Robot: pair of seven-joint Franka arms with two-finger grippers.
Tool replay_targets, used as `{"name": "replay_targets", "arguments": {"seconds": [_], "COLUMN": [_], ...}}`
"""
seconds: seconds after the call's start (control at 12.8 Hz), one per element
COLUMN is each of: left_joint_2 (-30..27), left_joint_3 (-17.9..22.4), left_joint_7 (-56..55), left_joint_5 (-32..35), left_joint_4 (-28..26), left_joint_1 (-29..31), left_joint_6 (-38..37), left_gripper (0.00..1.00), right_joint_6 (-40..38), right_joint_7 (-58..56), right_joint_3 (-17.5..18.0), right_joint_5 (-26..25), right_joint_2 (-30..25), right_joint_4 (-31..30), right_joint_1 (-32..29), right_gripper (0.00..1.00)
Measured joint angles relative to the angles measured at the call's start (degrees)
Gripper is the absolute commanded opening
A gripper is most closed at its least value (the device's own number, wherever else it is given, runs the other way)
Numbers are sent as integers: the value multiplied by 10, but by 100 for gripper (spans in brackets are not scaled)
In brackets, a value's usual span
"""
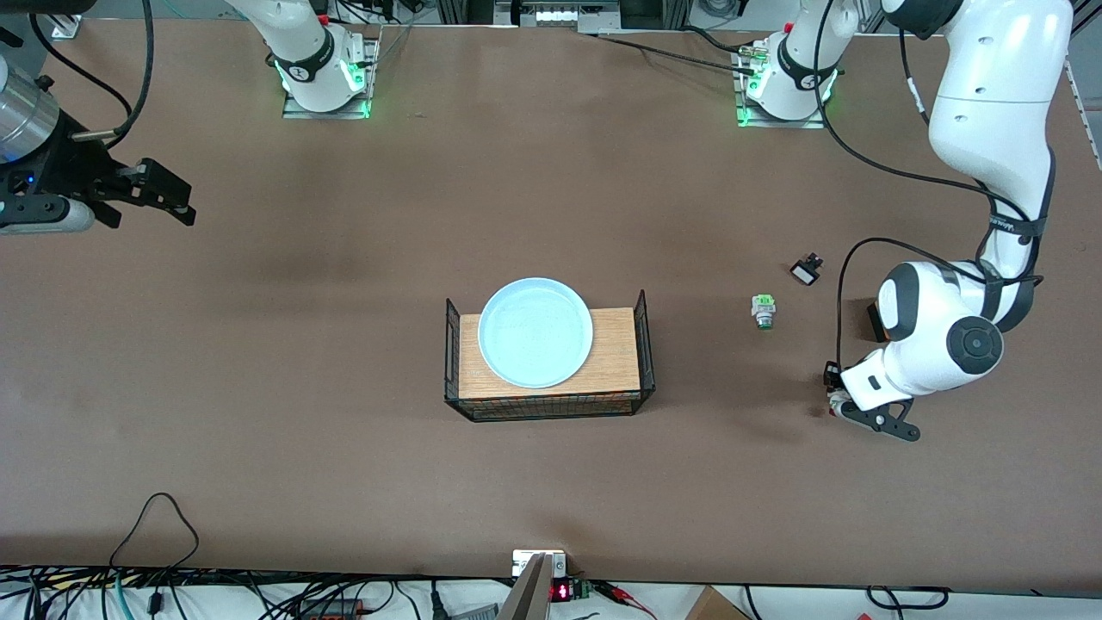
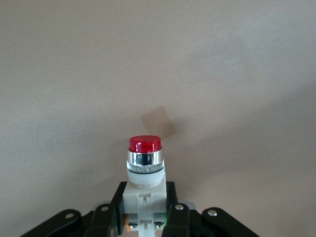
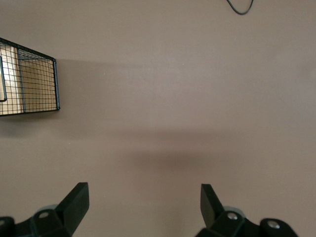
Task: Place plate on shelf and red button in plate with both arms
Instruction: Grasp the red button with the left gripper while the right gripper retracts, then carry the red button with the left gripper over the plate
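Observation:
The light blue plate (image 1: 535, 331) lies on a wooden board inside a black wire basket (image 1: 644, 344) at the middle of the table. My left gripper (image 1: 837, 398) is low over the table at the left arm's end and is shut on the red button (image 1: 833, 406). In the left wrist view its fingers (image 2: 118, 197) clamp the whitish body and the red cap (image 2: 145, 144) points away from the gripper (image 2: 144, 202). My right gripper (image 1: 164, 194) hangs open and empty over the right arm's end of the table, also seen in the right wrist view (image 3: 143, 195).
A similar switch with a green cap (image 1: 763, 312) lies between the basket and the left arm. A small black and white part (image 1: 807, 271) lies farther from the front camera. An orange box (image 1: 873, 320) is partly hidden by the left arm. The basket's corner shows in the right wrist view (image 3: 34, 84).

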Motion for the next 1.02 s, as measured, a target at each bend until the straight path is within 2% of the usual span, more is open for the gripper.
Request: {"name": "replay_targets", "arguments": {"seconds": [0.16, 0.39, 0.62, 0.78, 0.86, 1.02], "left_joint_2": [-30, -66, -73, -73, -73, -67], "left_joint_3": [-8, -44, -129, -194, -212, -218], "left_joint_7": [0, -29, -136, -233, -282, -351], "left_joint_5": [0, -1, -3, -4, -4, -4], "left_joint_4": [34, 131, 215, 252, 264, 286], "left_joint_1": [-10, -30, -35, -48, -65, -119], "left_joint_6": [-83, -238, -352, -377, -378, -361], "left_gripper": [6, 7, 7, 8, 8, 8], "right_joint_6": [0, 1, 0, 0, 0, 0], "right_joint_7": [14, 19, 19, 19, 19, 19], "right_joint_3": [1, 1, 1, 1, 1, 1], "right_joint_5": [0, 0, 0, 0, 0, 0], "right_joint_2": [-13, -17, -17, -17, -17, -17], "right_joint_4": [-14, -17, -17, -17, -17, -17], "right_joint_1": [0, 0, -2, -2, -2, -2], "right_gripper": [100, 100, 100, 100, 100, 100]}}
